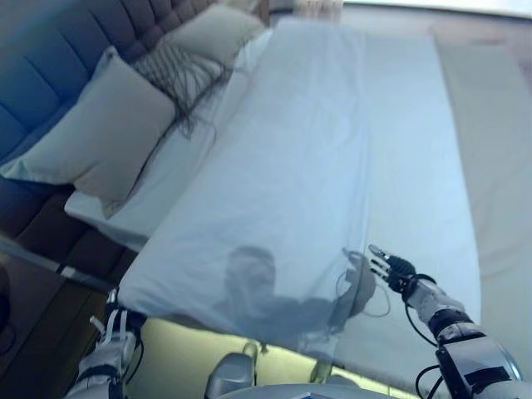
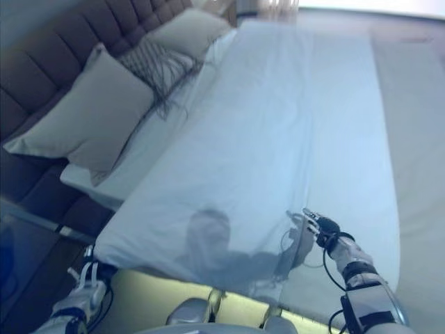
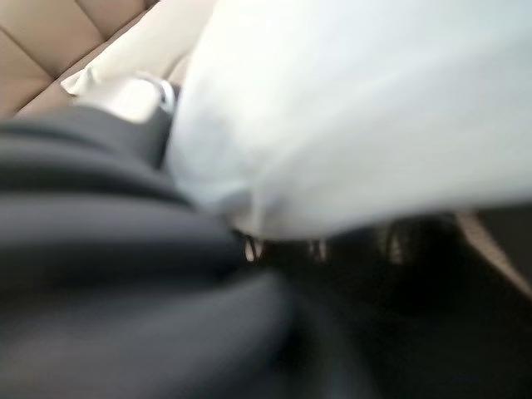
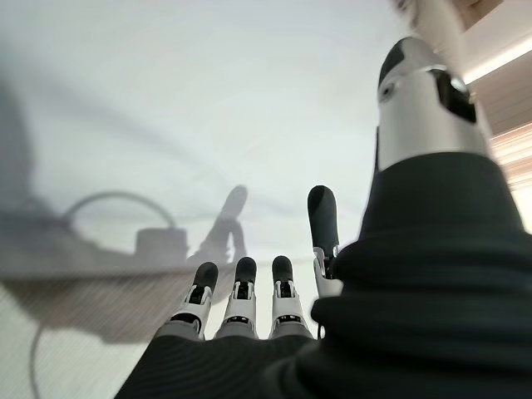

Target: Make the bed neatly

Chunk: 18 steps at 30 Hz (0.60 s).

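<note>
A pale blue duvet [image 1: 316, 166] lies spread along the bed, with a long fold line down its middle. My right hand [image 1: 395, 268] hovers over its near right part, fingers [image 4: 241, 303] straight and holding nothing. My left hand [image 1: 112, 337] is low at the duvet's near left corner [image 1: 125, 295]. In the left wrist view the white cloth [image 3: 357, 108] hangs just beyond the hand, and its fingers are hidden. Two plain pillows [image 1: 100, 133] [image 1: 212, 33] and a line-patterned one [image 1: 179, 71] lean on the headboard.
A dark tufted headboard [image 1: 50, 58] runs along the left. Bare white sheet [image 1: 166, 183] shows between the pillows and the duvet. A paler strip of bed [image 1: 499, 166] lies right of the duvet. Wooden floor [image 1: 33, 316] is at lower left.
</note>
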### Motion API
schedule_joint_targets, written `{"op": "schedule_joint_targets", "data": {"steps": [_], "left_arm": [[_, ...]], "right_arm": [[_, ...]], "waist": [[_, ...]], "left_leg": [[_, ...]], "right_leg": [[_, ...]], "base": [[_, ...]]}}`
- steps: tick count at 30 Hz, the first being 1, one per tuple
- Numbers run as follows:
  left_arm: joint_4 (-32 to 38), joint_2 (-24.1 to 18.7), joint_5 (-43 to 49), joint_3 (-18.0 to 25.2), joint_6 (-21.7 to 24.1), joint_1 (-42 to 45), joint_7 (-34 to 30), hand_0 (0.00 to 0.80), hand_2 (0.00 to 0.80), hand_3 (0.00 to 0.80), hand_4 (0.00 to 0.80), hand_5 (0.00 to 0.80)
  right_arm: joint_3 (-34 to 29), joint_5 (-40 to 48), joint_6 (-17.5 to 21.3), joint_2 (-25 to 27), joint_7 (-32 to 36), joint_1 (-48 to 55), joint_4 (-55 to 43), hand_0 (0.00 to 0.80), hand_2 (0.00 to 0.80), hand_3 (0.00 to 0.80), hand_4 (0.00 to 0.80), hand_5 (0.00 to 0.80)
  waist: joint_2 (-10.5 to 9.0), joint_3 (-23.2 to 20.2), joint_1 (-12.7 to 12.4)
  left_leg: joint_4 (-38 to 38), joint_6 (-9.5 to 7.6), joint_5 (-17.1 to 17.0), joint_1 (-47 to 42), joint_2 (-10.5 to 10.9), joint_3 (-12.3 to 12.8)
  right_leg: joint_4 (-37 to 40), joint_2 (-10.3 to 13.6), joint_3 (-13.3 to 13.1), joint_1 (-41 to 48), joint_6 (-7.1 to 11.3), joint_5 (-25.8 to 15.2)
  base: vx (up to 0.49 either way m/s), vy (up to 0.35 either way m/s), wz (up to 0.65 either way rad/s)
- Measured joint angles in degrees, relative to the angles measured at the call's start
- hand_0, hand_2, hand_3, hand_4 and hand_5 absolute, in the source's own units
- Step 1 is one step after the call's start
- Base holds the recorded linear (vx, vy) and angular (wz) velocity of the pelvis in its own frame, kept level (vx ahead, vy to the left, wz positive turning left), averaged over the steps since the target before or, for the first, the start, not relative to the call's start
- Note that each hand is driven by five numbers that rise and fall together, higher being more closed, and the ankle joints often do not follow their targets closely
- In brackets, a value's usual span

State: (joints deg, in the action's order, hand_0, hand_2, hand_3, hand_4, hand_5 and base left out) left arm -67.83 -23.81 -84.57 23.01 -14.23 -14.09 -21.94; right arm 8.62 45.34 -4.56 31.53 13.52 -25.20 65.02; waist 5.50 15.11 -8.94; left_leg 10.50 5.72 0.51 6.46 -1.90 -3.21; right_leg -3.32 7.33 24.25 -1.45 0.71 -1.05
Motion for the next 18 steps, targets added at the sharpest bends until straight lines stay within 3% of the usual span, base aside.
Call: {"op": "schedule_joint_targets", "data": {"steps": [2, 7, 11, 12, 15, 18], "left_arm": [[-0.1, -1.3, -1.9, -0.4, 0.4, -2.7, 1.3, 0.8, 0.8, 0.8, 0.8, 0.8], [0.8, -6.7, -5.2, -0.6, 4.1, -9.0, 5.5, 0.8, 0.8, 0.8, 0.8, 0.8], [1.7, -8.5, -6.5, -2.7, 7.6, -11.7, 7.8, 0.8, 0.8, 0.8, 0.8, 0.8], [1.7, -8.7, -6.8, -3.4, 8.6, -12.5, 8.2, 0.8, 0.8, 0.8, 0.8, 0.8], [1.8, -8.9, -8.3, -6.3, 10.9, -15.2, 9.3, 0.8, 0.8, 0.8, 0.8, 0.8], [3.8, -8.9, -10.5, -8.8, 12.9, -16.0, 11.0, 0.8, 0.8, 0.8, 0.8, 0.8]], "right_arm": [[0.0, 1.0, 1.1, 0.8, 0.7, -0.3, 0.0, 0.0, 0.0, 0.0, 0.0, 0.0], [-1.0, 3.9, 2.0, 0.7, 1.3, -0.4, -1.2, 0.0, 0.0, 0.0, 0.0, 0.0], [-2.6, 6.5, 2.0, 0.9, 1.4, -1.3, -4.3, 0.0, 0.0, 0.0, 0.0, 0.0], [-2.7, 7.4, 2.0, 0.9, 1.4, -2.2, -4.9, 0.0, 0.0, 0.0, 0.0, 0.0], [-3.4, 9.5, 2.0, 0.8, 1.5, -3.9, -6.3, 0.0, 0.0, 0.0, 0.0, 0.0], [-3.4, 10.6, 1.5, 0.7, 1.6, -4.1, -6.9, 0.0, 0.0, 0.0, 0.0, 0.0]], "waist": [[-0.12, 2.7, 0.1], [-5.43, 9.6, 0.4], [-7.81, 12.1, 0.8], [-7.98, 12.7, 1.3], [-8.16, 14.0, 3.3], [-8.74, 14.6, 3.6]], "left_leg": [[2.3, -1.16, 1.7, 2.1, -0.6, 0.1], [11.5, -1.79, 5.8, 9.1, -0.8, 0.4], [17.5, -2.49, 7.8, 15.5, -1.0, 0.1], [19.0, -2.76, 8.1, 17.4, -0.7, 0.0], [23.1, -3.36, 8.4, 22.2, 0.8, -0.6], [25.5, -3.9, 9.0, 24.4, 0.8, -0.3]], "right_leg": [[-5.5, 0.2, -0.3, -3.5, -0.36, 2.2], [-18.4, 2.4, -1.9, -11.7, -0.92, 7.4], [-23.6, 3.4, -3.1, -17.5, -1.04, 8.5], [-25.2, 3.4, -3.9, -19.1, -1.14, 8.5], [-29.5, 2.3, -9.5, -23.8, 0.44, 10.0], [-31.9, 1.9, -10.8, -25.8, 0.84, 10.7]], "base": [[-0.166, 0.123, -0.03], [-0.149, 0.068, -0.05], [-0.17, 0.036, 0.0], [-0.152, 0.076, 0.14], [-0.131, 0.108, 0.31], [-0.031, 0.15, 0.08]]}}
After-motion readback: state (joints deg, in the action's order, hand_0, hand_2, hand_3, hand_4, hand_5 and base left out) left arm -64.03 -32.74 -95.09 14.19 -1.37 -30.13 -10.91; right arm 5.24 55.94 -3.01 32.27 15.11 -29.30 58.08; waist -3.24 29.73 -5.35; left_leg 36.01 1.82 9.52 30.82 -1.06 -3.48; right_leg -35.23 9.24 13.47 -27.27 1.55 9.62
